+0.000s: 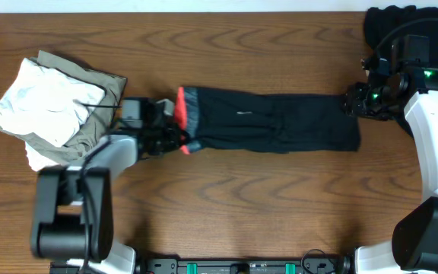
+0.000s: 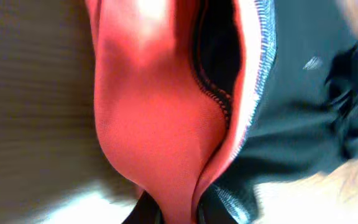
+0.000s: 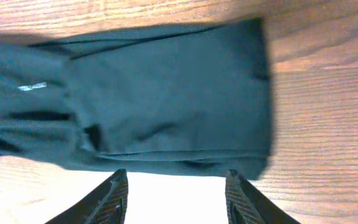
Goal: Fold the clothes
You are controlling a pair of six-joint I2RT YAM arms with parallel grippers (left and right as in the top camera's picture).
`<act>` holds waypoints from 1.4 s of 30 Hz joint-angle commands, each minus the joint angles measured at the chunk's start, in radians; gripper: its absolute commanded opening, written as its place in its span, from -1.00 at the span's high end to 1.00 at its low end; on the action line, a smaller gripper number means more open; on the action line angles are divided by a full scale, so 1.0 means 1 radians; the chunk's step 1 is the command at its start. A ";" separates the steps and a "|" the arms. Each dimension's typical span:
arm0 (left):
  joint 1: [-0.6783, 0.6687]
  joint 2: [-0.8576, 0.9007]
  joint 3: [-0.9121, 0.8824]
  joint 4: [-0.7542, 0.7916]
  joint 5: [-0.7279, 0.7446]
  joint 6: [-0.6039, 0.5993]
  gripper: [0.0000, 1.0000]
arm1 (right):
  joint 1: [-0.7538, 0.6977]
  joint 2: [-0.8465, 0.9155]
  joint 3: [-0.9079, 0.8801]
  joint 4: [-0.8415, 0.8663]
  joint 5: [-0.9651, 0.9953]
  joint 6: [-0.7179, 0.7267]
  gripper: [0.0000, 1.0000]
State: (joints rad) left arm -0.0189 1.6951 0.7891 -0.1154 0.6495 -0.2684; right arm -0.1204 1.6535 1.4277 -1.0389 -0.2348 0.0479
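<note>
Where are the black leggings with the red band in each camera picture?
Overhead: the leggings lie stretched across the middle of the table, with the red band at their left end.
Left wrist: very close up, the red band fills the middle, with black cloth to its right.
Right wrist: the plain black leg end fills the upper part.
Shared landmark: the small white logo on the leggings.

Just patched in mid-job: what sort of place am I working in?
Probably a tabletop clothes-folding station: wooden table, leggings stretched flat, white and olive garments heaped at one end.
</note>
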 commanded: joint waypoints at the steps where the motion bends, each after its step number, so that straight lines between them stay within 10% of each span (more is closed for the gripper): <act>1: 0.101 -0.108 -0.004 -0.012 -0.015 0.010 0.88 | 0.003 -0.006 0.014 -0.002 -0.001 -0.011 0.03; 11: 0.344 -0.299 -0.004 -0.030 -0.014 0.009 0.88 | 0.001 -0.006 0.014 -0.002 -0.001 -0.011 0.03; 23: 0.330 -0.313 0.010 -0.035 -0.010 0.014 0.87 | -0.011 -0.006 0.014 -0.014 -0.002 -0.009 0.03; 42: -0.272 -0.271 0.317 -0.375 -0.426 0.409 0.87 | -0.011 -0.006 0.014 -0.049 -0.009 0.087 0.03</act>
State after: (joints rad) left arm -0.2028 1.3964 1.0927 -0.4759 0.3744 0.0196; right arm -0.1230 1.6535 1.4277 -1.0824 -0.2356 0.1146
